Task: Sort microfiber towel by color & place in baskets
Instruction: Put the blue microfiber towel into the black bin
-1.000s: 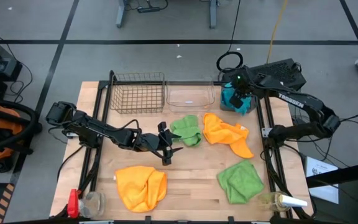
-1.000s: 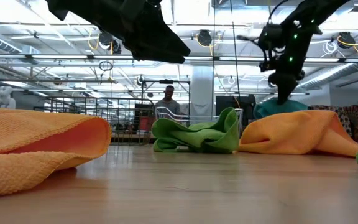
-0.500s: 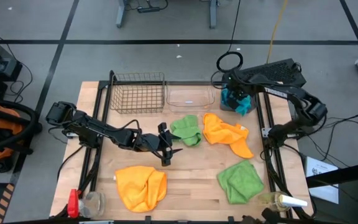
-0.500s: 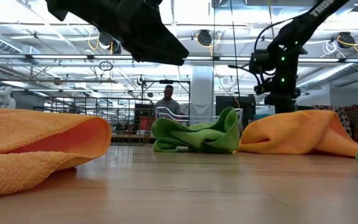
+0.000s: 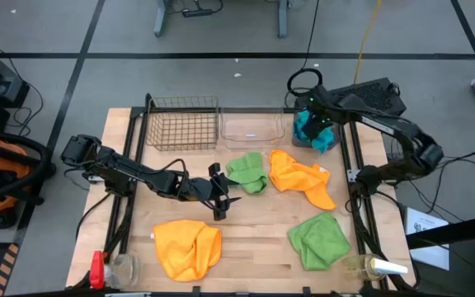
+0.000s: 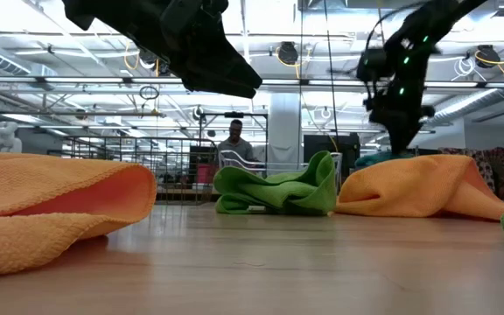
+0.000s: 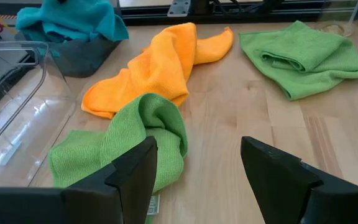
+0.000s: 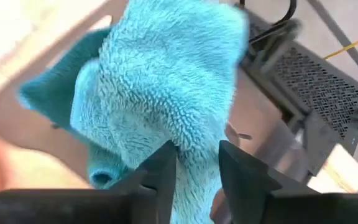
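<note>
1. Towels: a teal towel (image 5: 312, 132) lies in the dark grey tub (image 5: 302, 139), directly beneath the right gripper (image 8: 194, 167), whose fingers are parted.
2. Two green towels (image 5: 247, 172) and two orange towels (image 5: 299, 178) are left on the table, all but one orange towel ahead of the spread, empty left gripper (image 7: 194, 165).
3. The wire-mesh basket (image 5: 182, 124) and clear tub (image 5: 252, 127) are unfilled.

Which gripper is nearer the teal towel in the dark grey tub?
The right gripper. It hangs directly over the teal towel in the dark grey tub, jaws parted. The left gripper waits mid-table by the green towel, well away.
</note>
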Controlling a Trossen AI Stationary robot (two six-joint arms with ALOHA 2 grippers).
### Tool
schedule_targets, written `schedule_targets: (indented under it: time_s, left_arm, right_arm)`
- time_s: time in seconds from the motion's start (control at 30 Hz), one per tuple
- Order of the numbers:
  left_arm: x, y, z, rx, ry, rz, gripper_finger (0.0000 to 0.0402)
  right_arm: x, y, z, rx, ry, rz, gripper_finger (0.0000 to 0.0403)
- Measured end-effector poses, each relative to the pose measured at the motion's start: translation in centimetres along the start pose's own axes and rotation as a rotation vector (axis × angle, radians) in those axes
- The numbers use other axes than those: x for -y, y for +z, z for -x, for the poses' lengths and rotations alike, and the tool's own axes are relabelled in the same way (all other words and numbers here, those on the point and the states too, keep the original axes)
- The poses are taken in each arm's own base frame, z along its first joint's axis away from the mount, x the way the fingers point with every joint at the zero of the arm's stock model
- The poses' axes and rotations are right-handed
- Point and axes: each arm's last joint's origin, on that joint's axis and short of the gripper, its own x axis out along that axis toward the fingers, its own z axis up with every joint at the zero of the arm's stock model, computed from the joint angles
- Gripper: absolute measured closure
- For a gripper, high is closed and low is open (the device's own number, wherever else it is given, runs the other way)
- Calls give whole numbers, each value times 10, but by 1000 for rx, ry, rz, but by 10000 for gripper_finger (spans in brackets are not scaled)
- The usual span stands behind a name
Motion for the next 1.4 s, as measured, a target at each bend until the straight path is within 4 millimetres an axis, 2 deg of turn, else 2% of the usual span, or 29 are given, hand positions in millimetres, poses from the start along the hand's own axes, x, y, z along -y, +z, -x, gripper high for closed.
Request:
schedule_targets:
  time_s: [0.2,0.3,0.43,0.63,0.83,1.03,1.2,1.4]
  left_arm:
    - [0,0,0,1,0,0,164]
    - [0,0,0,2,0,1,164]
    - [0,0,0,3,-11,1,164]
    - [0,0,0,3,-16,1,164]
    - [1,1,0,4,-16,2,164]
    - [1,1,0,8,-16,4,164]
    - [1,3,0,30,-19,11,164]
    - [1,6,0,57,-22,21,164]
  right_arm:
    - [0,-21,47,103,-10,5,260]
    - [2,-29,58,125,-6,-4,259]
    - [-8,-41,63,48,119,56,260]
    - [-37,-58,57,-7,212,336,257]
    - [-58,-80,34,-41,46,636,220]
    - [-65,-92,11,-17,-35,743,199]
    - [-65,-95,3,-11,-126,781,219]
    - [-64,-97,1,-15,-134,794,288]
